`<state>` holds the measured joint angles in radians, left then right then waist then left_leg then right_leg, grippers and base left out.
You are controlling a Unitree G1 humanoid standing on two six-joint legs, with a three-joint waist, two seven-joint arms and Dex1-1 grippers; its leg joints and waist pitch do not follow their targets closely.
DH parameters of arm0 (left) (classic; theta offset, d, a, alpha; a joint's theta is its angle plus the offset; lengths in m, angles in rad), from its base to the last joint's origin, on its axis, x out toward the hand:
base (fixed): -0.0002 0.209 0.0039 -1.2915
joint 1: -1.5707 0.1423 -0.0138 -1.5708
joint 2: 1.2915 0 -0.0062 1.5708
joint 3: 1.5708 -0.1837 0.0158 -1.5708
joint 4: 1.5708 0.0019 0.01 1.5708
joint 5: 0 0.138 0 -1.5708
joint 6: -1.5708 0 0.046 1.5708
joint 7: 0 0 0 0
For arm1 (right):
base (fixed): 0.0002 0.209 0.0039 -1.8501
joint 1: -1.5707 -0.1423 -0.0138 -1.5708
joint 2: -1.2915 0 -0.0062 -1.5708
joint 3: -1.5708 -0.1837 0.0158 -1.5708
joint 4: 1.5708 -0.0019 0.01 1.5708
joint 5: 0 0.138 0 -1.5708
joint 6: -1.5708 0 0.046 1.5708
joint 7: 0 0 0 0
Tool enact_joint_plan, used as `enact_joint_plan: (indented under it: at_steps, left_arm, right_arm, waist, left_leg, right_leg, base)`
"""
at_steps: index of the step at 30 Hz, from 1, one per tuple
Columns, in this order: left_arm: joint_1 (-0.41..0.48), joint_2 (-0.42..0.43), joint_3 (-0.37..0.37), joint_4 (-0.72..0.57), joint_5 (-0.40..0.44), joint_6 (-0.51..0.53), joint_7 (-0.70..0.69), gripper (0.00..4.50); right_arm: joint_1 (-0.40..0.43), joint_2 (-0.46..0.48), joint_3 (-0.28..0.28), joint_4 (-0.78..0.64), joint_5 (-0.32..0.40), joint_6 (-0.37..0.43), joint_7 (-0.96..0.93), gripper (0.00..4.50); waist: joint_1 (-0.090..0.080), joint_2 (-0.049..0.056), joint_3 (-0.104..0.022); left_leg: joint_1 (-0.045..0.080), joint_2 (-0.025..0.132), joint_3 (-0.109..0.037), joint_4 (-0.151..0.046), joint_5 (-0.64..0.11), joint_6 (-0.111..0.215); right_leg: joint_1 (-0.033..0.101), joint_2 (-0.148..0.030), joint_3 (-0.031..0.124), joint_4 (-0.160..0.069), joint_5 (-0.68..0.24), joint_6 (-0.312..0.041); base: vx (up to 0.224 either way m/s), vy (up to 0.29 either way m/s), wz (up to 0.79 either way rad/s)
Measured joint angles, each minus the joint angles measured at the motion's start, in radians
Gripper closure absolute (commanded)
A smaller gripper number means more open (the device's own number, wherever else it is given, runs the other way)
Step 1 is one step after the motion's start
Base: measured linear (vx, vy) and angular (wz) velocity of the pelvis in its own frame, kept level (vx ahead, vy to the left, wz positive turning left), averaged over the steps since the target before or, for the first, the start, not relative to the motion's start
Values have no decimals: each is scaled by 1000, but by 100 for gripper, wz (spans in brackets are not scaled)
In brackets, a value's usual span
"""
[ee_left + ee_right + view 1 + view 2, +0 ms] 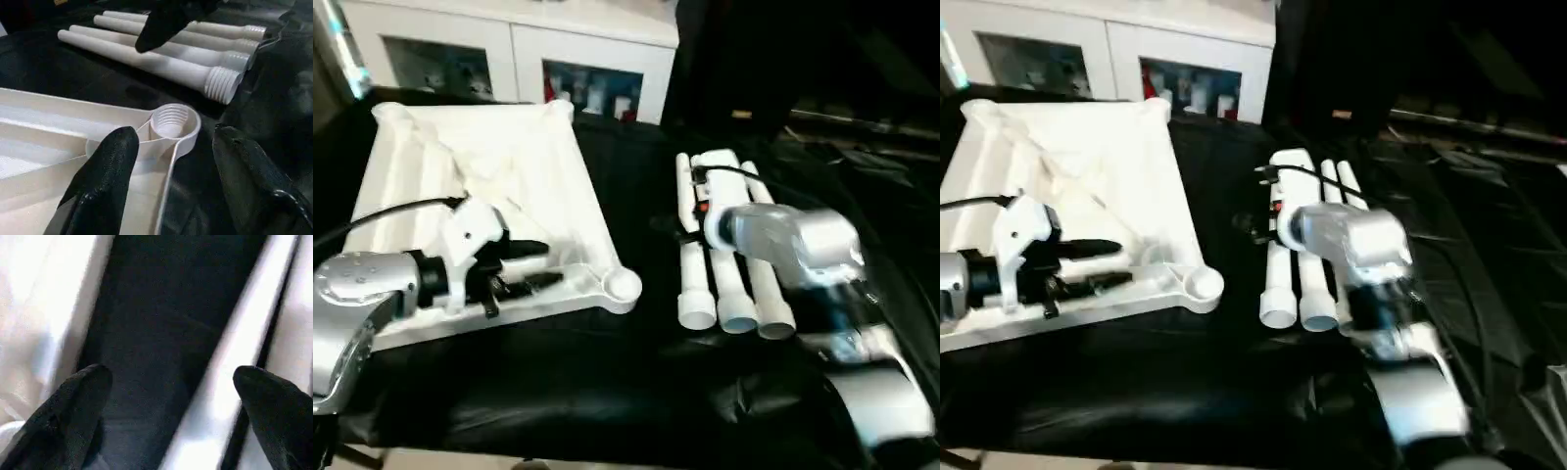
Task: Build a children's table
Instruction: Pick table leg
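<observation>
Left tool [166,171] open over tabletop [421,166] socket [171,121]; right tool [171,411] open; no writing legible

tabletop [538,166]: plain white, ribbed | legs [734,284]: white, beside right gripper [171,396] | both grippers' fingers [105,176]: black | cloth [607,382] under them: black | forearms [357,294]: silver | cabinet [509,39] beyond: white

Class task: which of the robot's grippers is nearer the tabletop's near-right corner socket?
Left. The left gripper hovers over the tabletop just beside the corner socket; the right gripper is over the legs, farther right.
</observation>
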<state>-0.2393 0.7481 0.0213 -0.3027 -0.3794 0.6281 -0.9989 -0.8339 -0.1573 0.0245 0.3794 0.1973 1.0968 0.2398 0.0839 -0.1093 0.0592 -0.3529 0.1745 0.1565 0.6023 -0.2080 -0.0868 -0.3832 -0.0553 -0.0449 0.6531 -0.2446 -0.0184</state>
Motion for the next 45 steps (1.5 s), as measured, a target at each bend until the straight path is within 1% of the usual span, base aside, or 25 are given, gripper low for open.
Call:
enact_joint_plan:
  at_steps: [1, 3, 8, 9, 10, 12, 13, 17, 20, 22, 25, 29, 30, 37, 44, 45]
  left_arm:
    - [-2, 3, 0, -1, -2, 7, -1, 145]
    - [-3, 14, 0, -15, -16, 26, -6, 131]
    - [0, 28, -10, -48, -35, 48, -22, 91]
    - [0, 28, -15, -48, -37, 50, -22, 71]
    - [0, 28, -23, -48, -38, 51, -22, 71]
    - [-1, 28, -38, -48, -38, 57, -22, 46]
    - [-2, 28, -41, -48, -38, 61, -22, 46]
    - [-18, 28, -63, -65, -39, 73, -22, 6]
    - [-20, 28, -74, -74, -41, 76, -23, 6]
    - [-20, 28, -78, -74, -41, 78, -23, 6]
    - [-20, 28, -80, -74, -41, 84, -23, 6]
    - [-29, 28, -86, -76, -46, 88, -22, 6]
    - [-29, 28, -86, -77, -49, 90, -22, 6]
    - [-35, 28, -101, -83, -57, 104, -19, 6]
    - [-43, 27, -108, -94, -60, 109, -12, 6]
    - [-44, 27, -108, -94, -60, 111, -11, 1]
  right_arm:
    - [-1, 4, -3, 6, 0, 8, -13, 0]
    - [-3, 16, -16, 18, -2, 34, -43, 0]
    - [-2, 29, -19, -1, -14, 121, -70, 0]
    - [-2, 29, -22, -11, -15, 131, -76, 0]
    - [-2, 29, -26, -17, -15, 138, -80, 0]
    - [-1, 29, -35, -18, -17, 157, -94, 0]
    - [0, 29, -38, -18, -17, 161, -100, 0]
    - [1, 41, -58, -17, -15, 191, -114, 0]
    - [1, 54, -72, -17, -10, 211, -114, 0]
    - [1, 66, -96, -16, -1, 227, -111, 0]
    - [1, 76, -116, -9, 21, 251, -100, 0]
    - [1, 80, -123, 3, 30, 273, -98, 0]
    - [1, 86, -138, 13, 34, 277, -97, 0]
    - [0, 99, -170, 58, 45, 279, -95, 0]
    - [0, 115, -173, 104, 45, 268, -96, 0]
    - [0, 117, -173, 104, 45, 266, -97, 18]
  waist:
    - [0, -2, 1]
    - [-2, -4, 4]
    - [-10, 0, 10]
    - [-12, 2, 11]
    - [-14, 3, 12]
    - [-19, 4, 13]
    - [-22, 4, 14]
    - [-27, 8, 17]
    - [-30, 10, 19]
    - [-30, 11, 20]
    - [-30, 12, 21]
    - [-30, 13, 22]
    - [-30, 13, 22]
    - [-29, 13, 23]
    - [-28, 13, 23]
    - [-28, 13, 23]
  left_leg:
    - [0, 0, 0, 0, 0, 0]
    - [0, 0, 0, 0, 0, -1]
    - [0, 0, 1, 0, 1, -1]
    - [0, 0, 1, -1, 1, -2]
    - [0, 0, 1, -1, 1, -2]
    - [0, 0, 1, -1, 1, -2]
    - [0, 0, 1, -1, 1, -2]
    - [0, 0, 1, -1, 1, -2]
    - [0, 0, 1, -2, 1, -2]
    - [0, 0, 1, -3, 1, -2]
    - [0, 0, 1, -3, 1, -2]
    - [0, 0, 1, -4, 1, -2]
    - [0, 0, 1, -4, 1, -2]
    - [0, 0, 1, -5, 1, -2]
    - [0, 0, 1, -5, 1, -2]
    - [0, 0, 1, -5, 1, -2]
  right_leg:
    - [0, 0, 0, 0, 0, 0]
    - [0, 0, 1, 0, 1, 2]
    - [0, 0, 2, -1, 3, 4]
    - [0, 0, 2, -1, 3, 4]
    - [0, 0, 2, -1, 3, 4]
    - [0, 0, 2, -1, 3, 4]
    - [0, 0, 2, -1, 3, 4]
    - [0, 0, 2, -1, 3, 4]
    - [-1, 0, 2, -2, 3, 4]
    - [-1, 0, 2, -2, 3, 4]
    - [-1, 0, 2, -3, 3, 4]
    - [-1, 1, 2, -4, 3, 4]
    - [-1, 1, 2, -5, 3, 4]
    - [-1, 1, 2, -5, 3, 4]
    - [-1, 1, 2, -5, 3, 4]
    - [-1, 1, 2, -5, 3, 4]
  base:
    - [0, 0, 0]
    - [0, 0, 0]
    - [0, 0, 0]
    - [0, 0, 0]
    - [0, 0, 0]
    - [0, 0, 0]
    - [0, 0, 0]
    - [0, 0, 0]
    - [0, 0, 0]
    - [0, 0, 0]
    - [0, 0, 0]
    - [0, 0, 0]
    - [0, 0, 0]
    - [0, 0, 0]
    - [0, 0, 0]
    - [0, 0, 0]
